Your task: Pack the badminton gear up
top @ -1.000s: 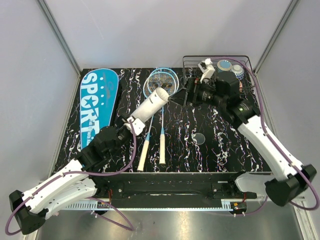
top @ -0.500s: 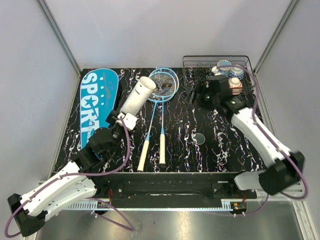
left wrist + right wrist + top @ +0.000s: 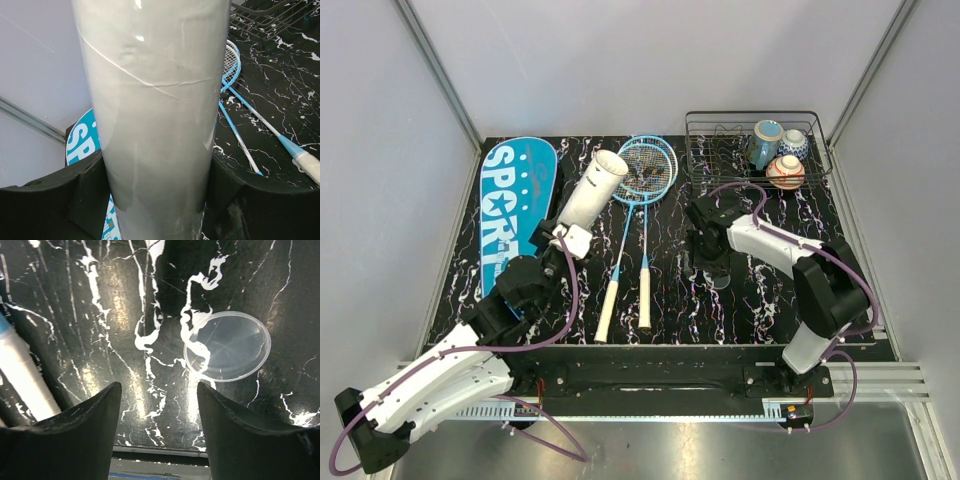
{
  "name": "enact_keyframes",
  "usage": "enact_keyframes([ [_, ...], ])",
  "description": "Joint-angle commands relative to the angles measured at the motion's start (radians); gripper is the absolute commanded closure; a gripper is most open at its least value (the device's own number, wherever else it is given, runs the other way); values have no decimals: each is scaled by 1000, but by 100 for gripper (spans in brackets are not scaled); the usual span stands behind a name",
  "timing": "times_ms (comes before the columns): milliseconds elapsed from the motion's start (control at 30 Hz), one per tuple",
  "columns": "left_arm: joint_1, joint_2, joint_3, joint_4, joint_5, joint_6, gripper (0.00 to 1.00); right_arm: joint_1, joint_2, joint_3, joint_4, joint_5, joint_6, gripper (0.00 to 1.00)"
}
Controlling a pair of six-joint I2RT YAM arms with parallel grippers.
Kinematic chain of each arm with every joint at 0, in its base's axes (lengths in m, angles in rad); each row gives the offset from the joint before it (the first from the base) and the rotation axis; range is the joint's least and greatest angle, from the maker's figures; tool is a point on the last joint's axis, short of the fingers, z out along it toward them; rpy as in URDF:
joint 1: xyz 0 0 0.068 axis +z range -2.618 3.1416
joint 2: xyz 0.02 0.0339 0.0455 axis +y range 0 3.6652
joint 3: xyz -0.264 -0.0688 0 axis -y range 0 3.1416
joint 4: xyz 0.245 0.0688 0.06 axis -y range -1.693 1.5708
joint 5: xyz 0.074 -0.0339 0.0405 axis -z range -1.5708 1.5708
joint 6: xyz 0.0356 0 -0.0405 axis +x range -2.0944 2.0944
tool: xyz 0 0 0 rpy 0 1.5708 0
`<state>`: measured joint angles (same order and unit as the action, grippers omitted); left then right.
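My left gripper (image 3: 563,238) is shut on the lower end of the long white tube (image 3: 585,193), which leans up and away, its open end beside the racket heads. In the left wrist view the tube (image 3: 155,100) fills the space between my fingers. The teal "SPORT" bag (image 3: 515,205) lies flat at the left. Two blue-framed rackets (image 3: 645,165) lie side by side in the middle, with their white handles (image 3: 645,300) toward me. My right gripper (image 3: 159,405) is open and empty, pointing down at the table just beside a clear round lid (image 3: 227,346). No shuttlecock shows clearly.
A black wire rack (image 3: 720,150) at the back right holds three ceramic cups (image 3: 780,170). A racket handle (image 3: 22,375) lies left of my right gripper. Grey walls close in the black marbled table (image 3: 770,310) on three sides.
My left gripper has swung the tube from over the rackets to the left, toward the bag. My right arm has drawn back from the rack and come down beside the clear lid.
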<state>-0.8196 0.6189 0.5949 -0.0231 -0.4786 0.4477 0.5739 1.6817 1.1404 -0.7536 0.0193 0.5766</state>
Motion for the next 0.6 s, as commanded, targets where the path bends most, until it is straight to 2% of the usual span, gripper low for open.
enact_keyframes([
  [0, 4, 8, 8, 84, 9, 5, 100, -3, 12, -13, 49, 67, -20, 33],
  [200, 2, 16, 11, 75, 15, 5, 100, -5, 75, -30, 108, 76, -41, 55],
  [333, 4, 15, 9, 78, 14, 6, 100, -3, 110, -36, 126, 102, -38, 60],
  [567, 2, 21, 9, 77, 24, 2, 100, -3, 84, -62, 142, 107, -55, 60],
])
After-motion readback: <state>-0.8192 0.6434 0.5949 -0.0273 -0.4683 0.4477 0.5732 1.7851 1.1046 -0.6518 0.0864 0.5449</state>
